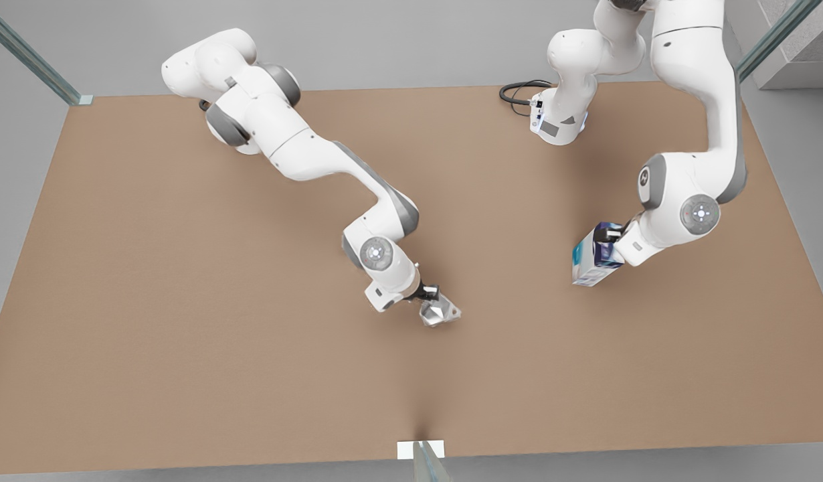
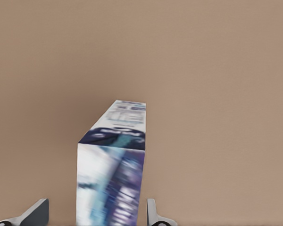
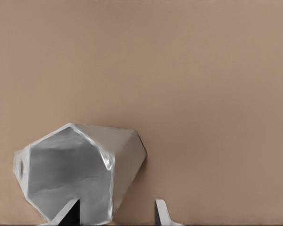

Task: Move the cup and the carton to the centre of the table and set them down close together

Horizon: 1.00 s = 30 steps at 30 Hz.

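Note:
The white carton (image 1: 591, 264) with blue, purple and teal print hangs tilted on the front view's right, above the brown table (image 1: 184, 301). My left gripper (image 1: 609, 235) is shut on its upper end. In the left wrist view the carton (image 2: 114, 160) runs out between the fingers of that gripper (image 2: 96, 217). Near the table's middle, the pale grey faceted cup (image 1: 441, 312) stands upright, mouth up. In the right wrist view that gripper (image 3: 115, 215) is open around the wall of the cup (image 3: 80, 174), one finger inside, one outside.
Two white arm bases stand at the table's far side, one (image 1: 557, 124) with a black cable (image 1: 518, 90) looped beside it. A small white bracket (image 1: 421, 450) sits at the near edge. Bare tabletop lies between cup and carton.

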Each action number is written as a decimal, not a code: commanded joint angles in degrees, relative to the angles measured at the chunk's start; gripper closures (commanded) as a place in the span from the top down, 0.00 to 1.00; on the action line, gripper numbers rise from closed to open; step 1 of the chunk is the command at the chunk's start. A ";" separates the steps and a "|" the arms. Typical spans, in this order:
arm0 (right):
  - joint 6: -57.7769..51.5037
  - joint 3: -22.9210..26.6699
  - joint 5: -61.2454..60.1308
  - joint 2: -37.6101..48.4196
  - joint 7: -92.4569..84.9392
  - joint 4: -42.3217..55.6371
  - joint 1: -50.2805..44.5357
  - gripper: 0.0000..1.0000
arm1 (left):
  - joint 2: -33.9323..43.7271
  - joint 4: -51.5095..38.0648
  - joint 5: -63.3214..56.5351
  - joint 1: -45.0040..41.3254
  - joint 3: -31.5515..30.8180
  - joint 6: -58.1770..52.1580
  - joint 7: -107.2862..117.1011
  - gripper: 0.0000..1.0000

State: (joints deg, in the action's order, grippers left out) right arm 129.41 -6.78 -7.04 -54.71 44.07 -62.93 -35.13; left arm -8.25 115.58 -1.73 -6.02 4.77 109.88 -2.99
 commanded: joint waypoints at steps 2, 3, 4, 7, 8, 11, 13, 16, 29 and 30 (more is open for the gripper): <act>-0.30 0.10 0.01 0.92 -0.03 0.00 -0.29 0.94 | -0.19 0.53 0.15 -0.05 0.06 1.04 0.00 1.00; -0.48 0.10 -0.26 2.15 -0.12 -0.18 -0.30 0.94 | -0.71 0.53 0.15 -0.05 -0.03 1.12 0.00 1.00; -0.65 0.63 0.18 6.46 -0.56 -3.78 1.02 0.97 | -1.07 0.97 0.15 -0.05 -0.03 2.00 0.00 1.00; -0.74 0.98 3.61 16.39 -1.61 -11.59 7.96 1.00 | -1.59 2.46 0.24 -0.05 -0.03 2.71 0.00 1.00; -0.74 2.38 3.70 22.98 -1.79 -18.63 9.46 1.00 | -1.77 2.46 0.24 -0.05 -0.03 2.71 0.00 1.00; -13.11 3.18 3.70 34.40 -9.33 -23.29 15.69 1.00 | -2.21 3.07 0.24 -0.14 -0.03 2.71 0.26 0.94; -21.83 3.18 3.52 41.09 -22.25 -22.94 27.65 1.00 | -2.21 3.08 0.24 -0.14 -0.03 2.53 0.26 0.61; -35.81 10.12 4.23 41.27 -41.87 -16.09 31.43 1.00 | -2.30 3.08 0.24 -0.14 -0.11 2.44 0.35 0.54; -36.16 12.41 5.54 43.11 -47.14 -11.78 34.33 1.00 | -8.10 -21.71 15.88 -21.67 -2.92 -7.85 77.23 0.66; -36.16 12.41 5.54 43.11 -47.14 -11.78 34.16 1.00 | -8.10 -21.62 15.88 -21.84 -5.38 -6.88 83.13 0.66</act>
State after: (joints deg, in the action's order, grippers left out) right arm 93.55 5.72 -1.46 -11.66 -3.08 -74.16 -0.87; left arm -16.30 93.87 11.01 -29.59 -1.26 103.12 84.26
